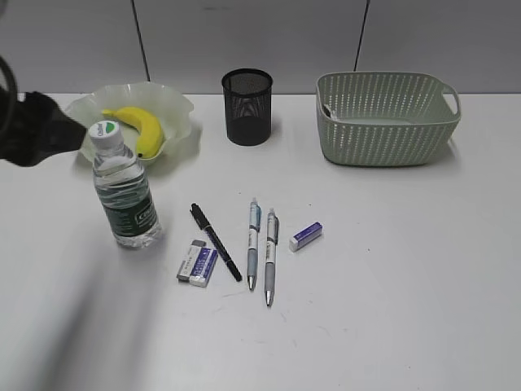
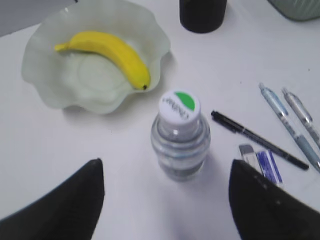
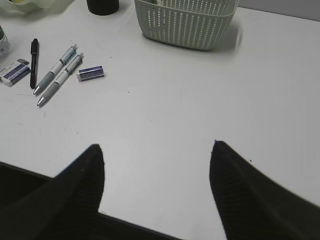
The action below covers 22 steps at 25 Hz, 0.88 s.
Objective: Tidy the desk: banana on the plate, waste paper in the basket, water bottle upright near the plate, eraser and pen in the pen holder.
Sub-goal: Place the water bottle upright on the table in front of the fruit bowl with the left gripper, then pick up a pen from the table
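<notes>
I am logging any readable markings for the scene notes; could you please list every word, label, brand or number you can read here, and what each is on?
No text reads with confidence.
White cap of the clear plastic water bottle: dark print beside a green patch, too blurred to read.
Bottle's dark green label: pale print, too small.
White and purple erasers: sleeve printing, illegible.
Two pale barrelled pens and black pen: nothing legible.

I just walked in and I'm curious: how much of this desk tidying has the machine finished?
Done: the banana lies on the plate, and the water bottle stands upright beside it. The basket seems to hold something, though it's unclear what. In hand: nothing; the left gripper is open near the bottle and the right gripper is open and empty. Left: three pens and the erasers lie outside the pen holder.
</notes>
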Tool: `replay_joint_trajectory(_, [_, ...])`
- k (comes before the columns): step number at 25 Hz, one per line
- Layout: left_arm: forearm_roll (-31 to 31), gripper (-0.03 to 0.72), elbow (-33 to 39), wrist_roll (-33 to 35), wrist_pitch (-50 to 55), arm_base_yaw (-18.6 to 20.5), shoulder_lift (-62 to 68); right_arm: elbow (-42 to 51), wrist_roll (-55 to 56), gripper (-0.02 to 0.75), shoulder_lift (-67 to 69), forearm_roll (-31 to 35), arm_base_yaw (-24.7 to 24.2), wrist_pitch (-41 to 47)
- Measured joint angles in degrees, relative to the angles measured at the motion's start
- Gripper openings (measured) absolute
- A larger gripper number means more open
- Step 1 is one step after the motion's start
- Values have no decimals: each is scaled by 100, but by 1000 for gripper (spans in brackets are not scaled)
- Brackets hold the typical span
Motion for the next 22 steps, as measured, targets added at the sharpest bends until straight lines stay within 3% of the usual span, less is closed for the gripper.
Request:
replay_joint_trajectory(9, [-158, 561, 0, -17, 3148, 0, -2012, 0, 0, 523, 0, 0, 0, 0])
replay_joint_trajectory(14, [-465, 499, 490, -22, 3643, 0, -3500, 0, 0, 523, 0, 0, 0, 0])
replay_joint_trajectory(18, [-658, 489, 1152, -22, 3905, 0, -4680, 0, 0, 522, 0, 0, 0, 0])
replay_joint_trajectory(22, [-658, 481, 1331, -22, 3934, 0, -5748, 0, 0, 522, 0, 0, 0, 0])
